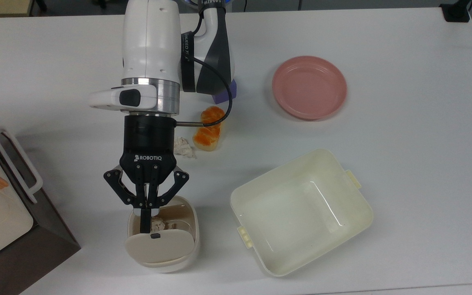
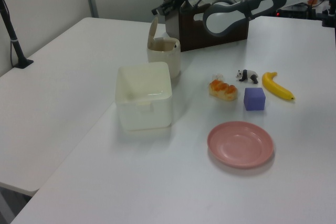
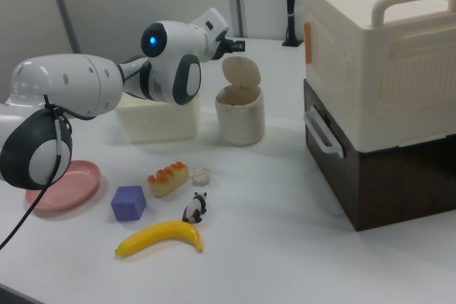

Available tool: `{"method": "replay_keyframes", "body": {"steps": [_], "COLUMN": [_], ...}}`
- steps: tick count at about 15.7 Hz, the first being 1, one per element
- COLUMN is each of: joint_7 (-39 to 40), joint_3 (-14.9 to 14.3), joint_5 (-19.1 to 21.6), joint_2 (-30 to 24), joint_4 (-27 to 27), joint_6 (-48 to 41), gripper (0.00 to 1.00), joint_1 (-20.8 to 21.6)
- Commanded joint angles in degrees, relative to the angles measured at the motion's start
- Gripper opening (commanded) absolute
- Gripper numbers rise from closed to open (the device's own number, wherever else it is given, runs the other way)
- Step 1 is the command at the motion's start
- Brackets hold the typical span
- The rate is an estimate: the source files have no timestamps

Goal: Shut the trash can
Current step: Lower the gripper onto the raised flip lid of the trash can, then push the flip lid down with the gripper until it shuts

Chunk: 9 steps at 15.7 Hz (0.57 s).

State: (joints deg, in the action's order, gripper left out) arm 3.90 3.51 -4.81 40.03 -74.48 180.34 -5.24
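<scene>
White table (image 1: pixel 404 164) is bearing the trash can (image 1: pixel 163 262), lid upright; above it, the closed gripper (image 1: pixel 146 213) is hovering, needing to push the lid down.

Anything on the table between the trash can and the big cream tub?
No. In the top view, bare white table separates the trash can from the cream tub.

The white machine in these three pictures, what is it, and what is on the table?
It is a robot arm; its black gripper, jaws shut and holding nothing, hovers over a small beige trash can whose lid stands open. One camera looks from above, two from opposite sides. On the white table lie a cream tub, a pink plate, a pastry, a purple cube, a banana, a toy panda and a stacked box.
</scene>
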Motion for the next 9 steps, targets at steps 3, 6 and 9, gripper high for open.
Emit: {"method": "replay_keyframes", "body": {"steps": [3,6,9], "joint_7": [-0.5,0.0,0.2], "joint_3": [0.0,-0.3,-0.5], "joint_5": [0.2,0.2,0.0], "joint_2": [-0.2,2.3,7.9], "joint_4": [3.0,7.5,13.6], "joint_6": [0.8,0.8,0.8], "gripper": [0.00,0.00,0.00], "joint_1": [0.1,0.6,0.8]}}
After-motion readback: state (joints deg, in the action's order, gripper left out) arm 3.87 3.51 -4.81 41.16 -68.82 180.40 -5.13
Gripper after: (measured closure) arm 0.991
